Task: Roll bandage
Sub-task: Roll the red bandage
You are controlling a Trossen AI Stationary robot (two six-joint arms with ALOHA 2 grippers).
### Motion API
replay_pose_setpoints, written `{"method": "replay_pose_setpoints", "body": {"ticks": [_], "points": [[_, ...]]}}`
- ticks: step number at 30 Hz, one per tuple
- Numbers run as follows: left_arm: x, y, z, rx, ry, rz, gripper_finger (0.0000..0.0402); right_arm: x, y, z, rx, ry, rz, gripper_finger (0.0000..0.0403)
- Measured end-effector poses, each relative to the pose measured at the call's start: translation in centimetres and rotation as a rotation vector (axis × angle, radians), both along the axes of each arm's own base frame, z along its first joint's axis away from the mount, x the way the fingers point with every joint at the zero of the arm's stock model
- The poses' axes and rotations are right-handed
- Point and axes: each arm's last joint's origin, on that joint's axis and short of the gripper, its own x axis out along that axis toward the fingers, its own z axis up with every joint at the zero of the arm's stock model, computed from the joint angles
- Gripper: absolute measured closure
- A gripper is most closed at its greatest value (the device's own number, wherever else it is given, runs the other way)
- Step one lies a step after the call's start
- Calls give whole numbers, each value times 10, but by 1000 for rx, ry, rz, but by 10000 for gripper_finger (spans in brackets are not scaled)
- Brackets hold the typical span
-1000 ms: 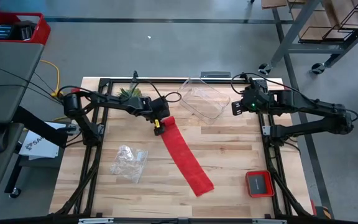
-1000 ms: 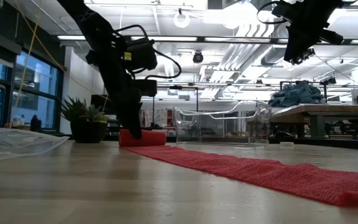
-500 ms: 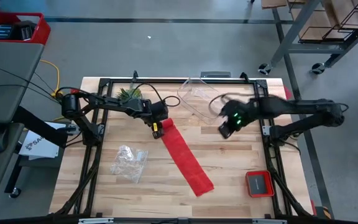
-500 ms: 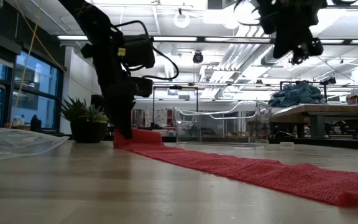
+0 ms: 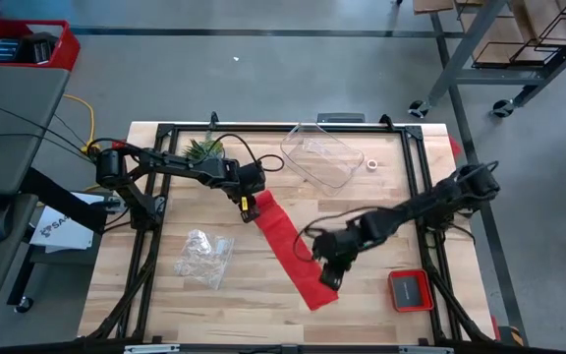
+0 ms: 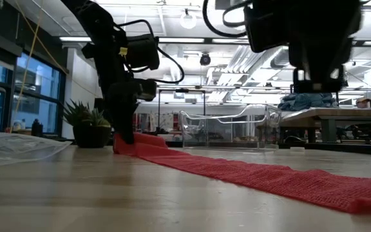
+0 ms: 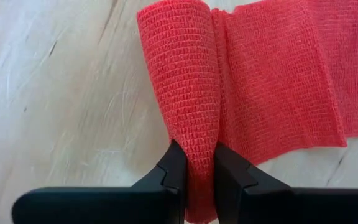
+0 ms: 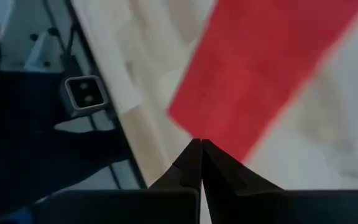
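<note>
The red bandage [image 5: 291, 246] lies as a flat strip slanting across the table, its far end rolled into a small roll [image 7: 182, 74] that rests on the wood. My left gripper [image 5: 250, 203] is at the left of that far end, shut on the roll [image 6: 137, 143]. My right gripper [image 5: 330, 277] hangs shut above the strip's near end [image 8: 260, 68], well clear of the table in the low view [image 6: 314, 80], and touches nothing. My left gripper pinches the roll's left end [image 7: 194, 165] between its two fingers [image 7: 173, 171], squeezing it flat there, so the roll tapers toward them. The fingers come from the table's left, along the roll's axis. The roll lies on the table, joined to the flat strip [image 7: 278, 74].
A clear plastic container [image 5: 322, 157] and a small tape ring [image 5: 371, 164] stand at the far side, a potted plant [image 5: 202, 147] at the far left. A crumpled clear bag [image 5: 204, 258] lies near left, a small red tray [image 5: 411, 288] near right.
My right arm has swung from the table's far right corner toward the near edge and left, coming over the bandage's near end, still shut. My left gripper has taken hold of the rolled end, which now looks squashed rather than round.
</note>
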Motion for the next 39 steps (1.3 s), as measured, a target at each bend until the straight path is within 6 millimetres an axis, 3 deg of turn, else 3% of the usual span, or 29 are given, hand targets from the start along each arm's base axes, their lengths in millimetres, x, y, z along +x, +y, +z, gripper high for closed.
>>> {"method": "replay_pose_setpoints", "body": {"ticks": [4,13,16,19,27,39], "points": [[0,-1,0,-11,2,-4,362,6,3,0,35,-34,-14,403],[0,1,5,-26,30,9,362,14,31,-49,53,81,-5,403],[3,2,9,-20,20,9,362,19,44,-47,133,37,-44,403],[7,3,12,-9,-2,11,362,15,51,-53,135,106,-113,403],[7,4,14,15,-1,7,361,12,48,-60,49,162,-277,403],[3,2,12,24,64,147,361,5,41,-67,-112,185,-296,403]]}}
